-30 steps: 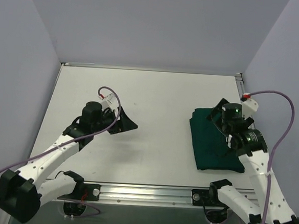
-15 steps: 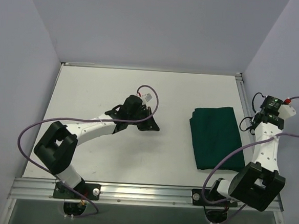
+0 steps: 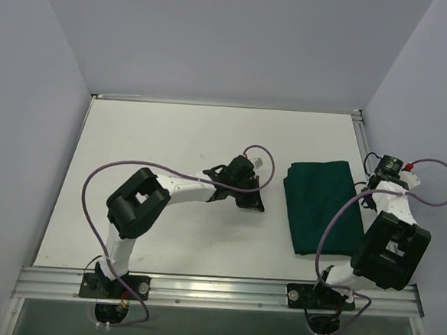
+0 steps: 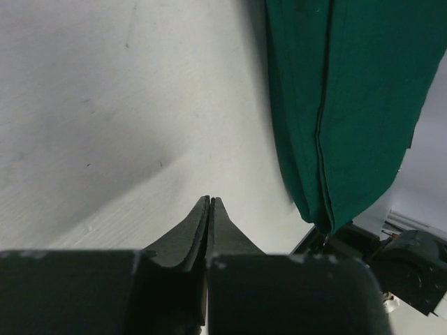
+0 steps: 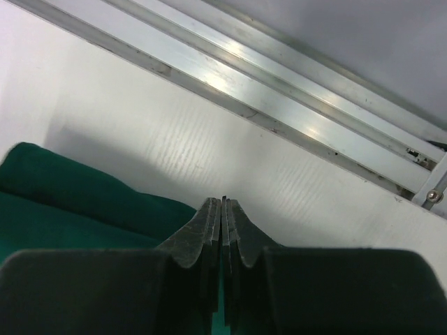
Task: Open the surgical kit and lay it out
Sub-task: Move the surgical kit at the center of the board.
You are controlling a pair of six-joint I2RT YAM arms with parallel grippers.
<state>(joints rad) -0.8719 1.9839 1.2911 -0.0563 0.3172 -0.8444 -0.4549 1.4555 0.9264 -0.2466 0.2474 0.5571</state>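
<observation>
The surgical kit (image 3: 320,209) is a folded dark green cloth bundle lying flat on the white table, right of centre. Its folded layers (image 4: 349,105) show in the left wrist view, and its edge (image 5: 70,188) shows in the right wrist view. My left gripper (image 3: 259,207) (image 4: 210,200) is shut and empty, low over bare table just left of the bundle. At the bundle's far right edge my right gripper (image 3: 368,181) (image 5: 224,200) is shut, its tips over white table past the cloth's edge. Nothing shows held in it.
An aluminium rail (image 5: 293,105) runs along the table edge just beyond my right gripper. Grey walls (image 3: 217,37) close in the back and both sides. Purple cables (image 3: 131,169) loop from both arms. White table (image 3: 172,133) stretches left of the bundle.
My left gripper has swept right across the table to the bundle's left side and shut. My right arm has drawn back off the cloth to its right edge and shut.
</observation>
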